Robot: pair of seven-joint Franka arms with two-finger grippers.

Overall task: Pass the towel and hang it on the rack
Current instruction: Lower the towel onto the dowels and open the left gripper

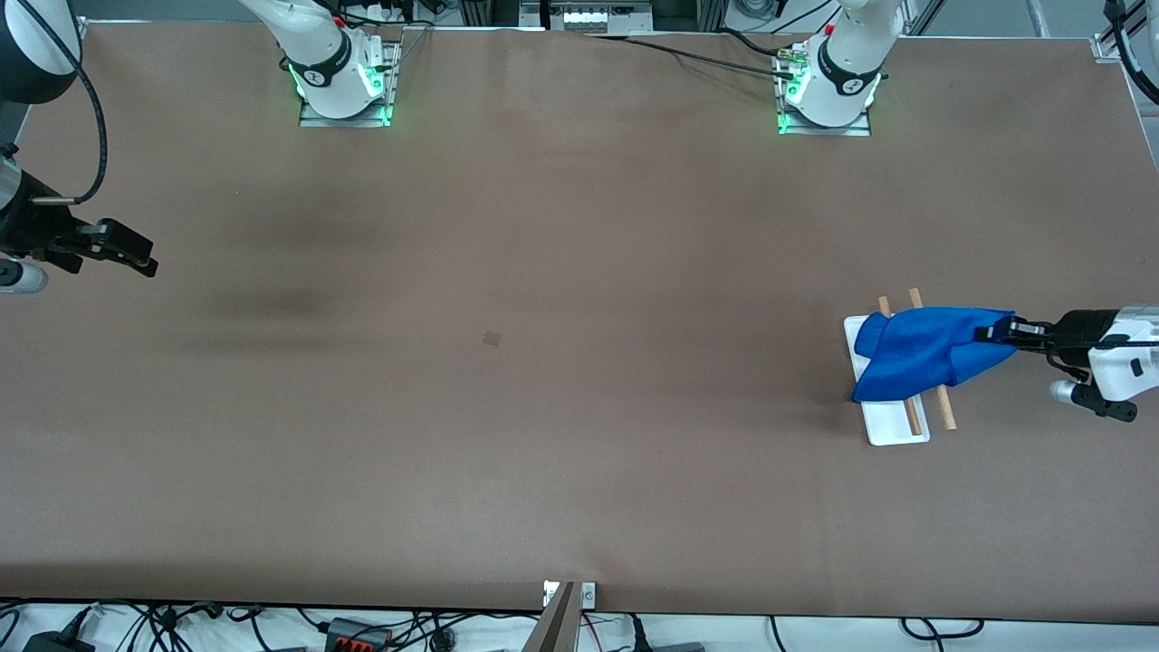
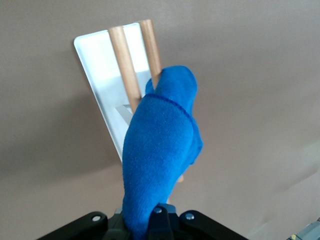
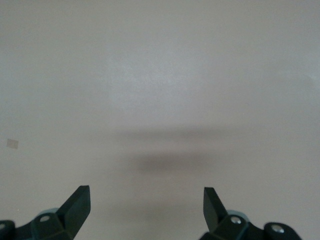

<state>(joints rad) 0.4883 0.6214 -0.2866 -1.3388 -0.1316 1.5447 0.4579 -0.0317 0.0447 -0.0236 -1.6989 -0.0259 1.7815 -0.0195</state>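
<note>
The left gripper (image 1: pixel 1003 331) is clamped on the towel (image 1: pixel 924 351), draped across the rack (image 1: pixel 896 427) near the left arm's table edge; its wrist view and the front view show the pinch. The right gripper (image 1: pixel 136 255) waits, fingers spread, at the right arm's edge.

The towel (image 1: pixel 924 351) is soft, fuzzy cloth with a matt nap and a stitched hem, bright blue. The rack (image 1: pixel 892 426) has a smooth white base with a slight sheen, plastic by its look, and two rods of pale, unvarnished-looking wood with a dull finish. The tabletop (image 1: pixel 543 407) is a matt brown covering, even and smooth. The left gripper (image 1: pixel 1007 331) and right gripper (image 1: pixel 136 255) are matt black, seemingly plastic, with small metal screws showing.
</note>
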